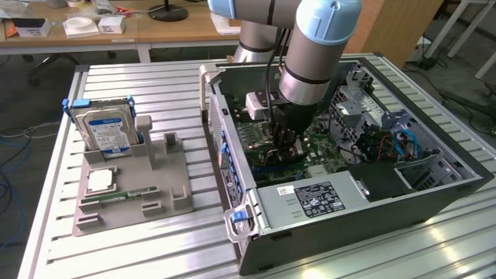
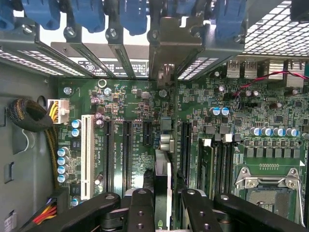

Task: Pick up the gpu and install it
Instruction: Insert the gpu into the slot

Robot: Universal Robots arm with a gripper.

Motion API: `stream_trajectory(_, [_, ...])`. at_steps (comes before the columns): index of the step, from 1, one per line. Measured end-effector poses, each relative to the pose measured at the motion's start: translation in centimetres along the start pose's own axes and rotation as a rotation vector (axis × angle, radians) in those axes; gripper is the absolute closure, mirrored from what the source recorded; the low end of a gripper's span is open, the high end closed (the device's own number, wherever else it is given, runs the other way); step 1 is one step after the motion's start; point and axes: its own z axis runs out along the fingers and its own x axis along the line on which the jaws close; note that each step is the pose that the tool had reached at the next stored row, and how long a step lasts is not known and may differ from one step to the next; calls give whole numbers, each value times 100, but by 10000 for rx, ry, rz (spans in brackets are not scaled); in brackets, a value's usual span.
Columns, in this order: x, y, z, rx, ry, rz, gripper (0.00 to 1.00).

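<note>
My gripper (image 1: pixel 290 152) reaches down into the open computer case (image 1: pixel 434 192), over the green motherboard (image 1: pixel 326 152). In the wrist view the gripper (image 2: pixel 163 195) is shut on the gpu (image 2: pixel 163 166). The card shows edge-on as a thin pale strip between the two black fingers (image 2: pixel 141 209). It stands upright among the black expansion slots (image 2: pixel 127 147) of the motherboard (image 2: pixel 251 108). Its far end lines up with the metal bracket (image 2: pixel 168 46) at the case's rear slot openings. Whether the card sits fully in a slot I cannot tell.
A grey fixture tray (image 1: pixel 166 200) on the exterior view's left holds a hard drive (image 1: pixel 107 129), a processor chip (image 1: pixel 101 181) and a memory stick (image 1: pixel 120 197). Inside the case are the power supply (image 1: pixel 308 199), blue cables (image 1: pixel 403 145), a white slot (image 2: pixel 87 154) and the empty processor socket (image 2: pixel 270 181).
</note>
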Motion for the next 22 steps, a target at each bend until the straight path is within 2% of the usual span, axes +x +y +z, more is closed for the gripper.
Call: stream_trajectory(22, [-21,0,41,-4,-19,0,73])
